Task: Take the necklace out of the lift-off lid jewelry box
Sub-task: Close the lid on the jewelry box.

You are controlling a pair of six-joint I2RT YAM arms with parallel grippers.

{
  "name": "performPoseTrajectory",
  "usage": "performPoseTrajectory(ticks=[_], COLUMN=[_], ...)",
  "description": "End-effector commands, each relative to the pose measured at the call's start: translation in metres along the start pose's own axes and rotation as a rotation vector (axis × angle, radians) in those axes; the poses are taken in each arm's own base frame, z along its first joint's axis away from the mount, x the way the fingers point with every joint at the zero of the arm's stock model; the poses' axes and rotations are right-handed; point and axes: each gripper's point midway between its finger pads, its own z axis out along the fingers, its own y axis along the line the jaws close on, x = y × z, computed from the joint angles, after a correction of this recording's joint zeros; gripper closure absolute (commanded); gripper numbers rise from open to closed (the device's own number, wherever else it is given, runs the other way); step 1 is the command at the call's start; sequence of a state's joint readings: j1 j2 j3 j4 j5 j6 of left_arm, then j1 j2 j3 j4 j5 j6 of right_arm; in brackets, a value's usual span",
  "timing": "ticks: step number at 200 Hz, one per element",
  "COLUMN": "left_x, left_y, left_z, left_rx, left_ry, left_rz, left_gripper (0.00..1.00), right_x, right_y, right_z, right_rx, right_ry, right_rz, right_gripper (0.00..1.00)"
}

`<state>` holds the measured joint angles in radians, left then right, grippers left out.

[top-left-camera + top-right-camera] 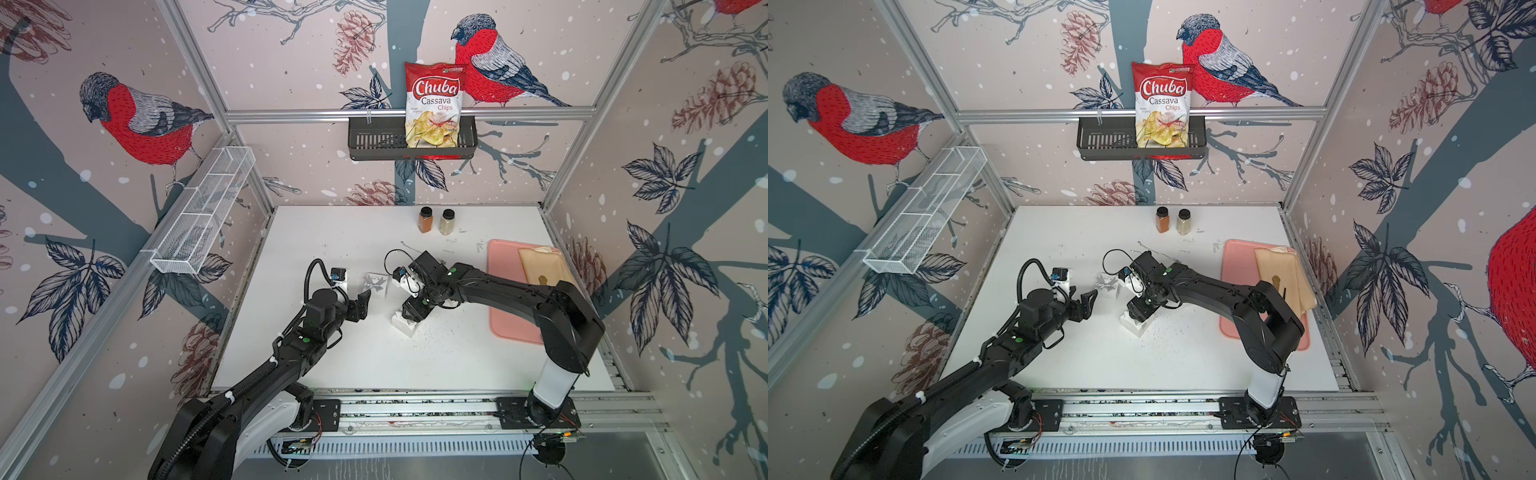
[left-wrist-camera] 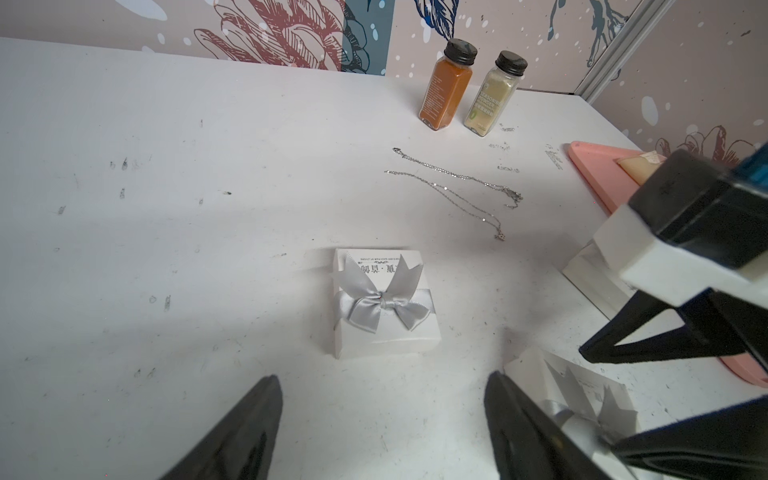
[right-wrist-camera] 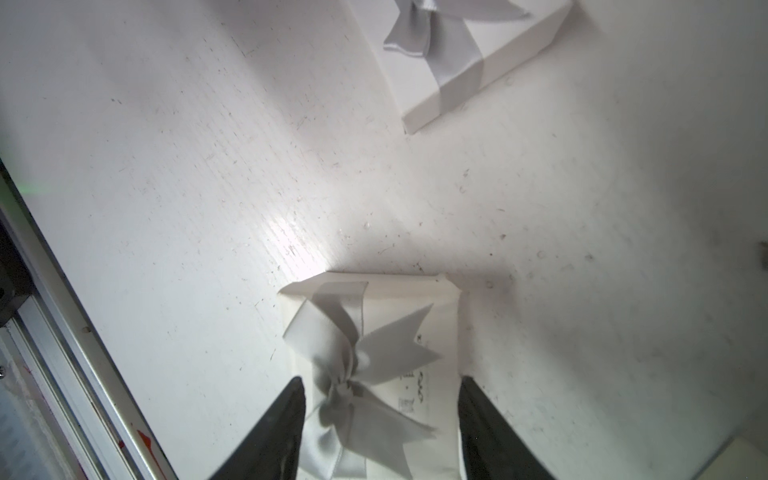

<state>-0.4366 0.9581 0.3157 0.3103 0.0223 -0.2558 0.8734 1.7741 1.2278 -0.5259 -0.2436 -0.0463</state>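
Two white jewelry boxes with silver bows stand mid-table, both with lids on. My right gripper (image 3: 380, 384) reaches down over the nearer box (image 3: 374, 332), its fingers pressed against two opposite sides; in both top views the gripper (image 1: 409, 318) covers only part of that box (image 1: 1133, 328). The other box (image 2: 384, 303) sits just ahead of my left gripper (image 2: 382, 386), which is open and holds nothing. A thin silver necklace (image 2: 453, 183) lies loose on the table beyond the boxes. What is inside either box is hidden.
Two spice bottles (image 1: 426, 219) (image 1: 447, 221) stand at the back. A pink tray (image 1: 505, 291) with a tan pouch (image 1: 540, 266) lies at the right. A black wall basket (image 1: 374, 139) holds a chips bag, and a white mesh basket (image 1: 203, 212) hangs on the left wall.
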Motion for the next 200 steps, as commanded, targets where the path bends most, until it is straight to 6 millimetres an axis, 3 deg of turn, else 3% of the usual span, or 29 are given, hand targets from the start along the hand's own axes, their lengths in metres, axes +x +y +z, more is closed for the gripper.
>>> performPoseTrajectory(ticks=[1,83,114,137,169,200], left_x=[-0.005,-0.001,0.012,0.025,0.05,0.073], left_y=[0.0,-0.002,-0.008,-0.024,-0.059,-0.08], left_z=[0.001,0.001,0.0,-0.002,-0.009,-0.013], left_rx=[0.0,0.012,0.054,0.157,0.355,0.37], left_ry=[-0.019,-0.005,0.041,0.089,0.154,0.194], left_rz=[-0.005,-0.006,-0.004,0.002,-0.04,-0.033], left_gripper=[0.19,0.2,0.2,0.23,0.38,0.55], right_x=[0.003,0.017,0.019,0.018,0.015,0.015], right_y=[0.001,0.002,0.001,0.0,0.0,0.0], right_z=[0.003,0.019,0.019,0.018,0.017,0.017], right_rx=[-0.006,0.001,0.006,0.007,0.006,0.006], right_ry=[0.011,0.079,0.081,0.072,0.057,0.055], right_rz=[-0.002,-0.01,-0.007,-0.003,0.001,0.007], right_gripper=[0.41,0.42,0.43,0.42,0.41,0.41])
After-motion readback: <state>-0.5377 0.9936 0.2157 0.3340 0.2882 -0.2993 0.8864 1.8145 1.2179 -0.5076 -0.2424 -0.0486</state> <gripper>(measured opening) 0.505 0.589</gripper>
